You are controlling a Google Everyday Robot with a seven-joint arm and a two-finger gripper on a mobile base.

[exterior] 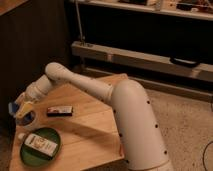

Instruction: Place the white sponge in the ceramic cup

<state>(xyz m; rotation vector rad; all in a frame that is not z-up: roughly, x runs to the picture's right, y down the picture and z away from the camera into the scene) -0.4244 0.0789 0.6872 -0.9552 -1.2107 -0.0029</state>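
Wooden table (92, 127) in a dim workshop: a white robot arm stretches across the tabletop to the far left corner, where its gripper (21, 109) hangs just above the ceramic cup (28, 120). A blue block sits at the gripper's tip, right over the cup's thick rim. Whether the jaws are pinching it or have let go cannot be told from this view. Close by lie a dark flat bar (60, 110) and a green plate (26, 157) carrying a white-labelled packet (40, 145), neither of them involved. The task appears to be at its placing step, with the carry judged complete. The next move probably calls for a short, centred descent into the cup's mouth and a clean release, without tipping the light cup.
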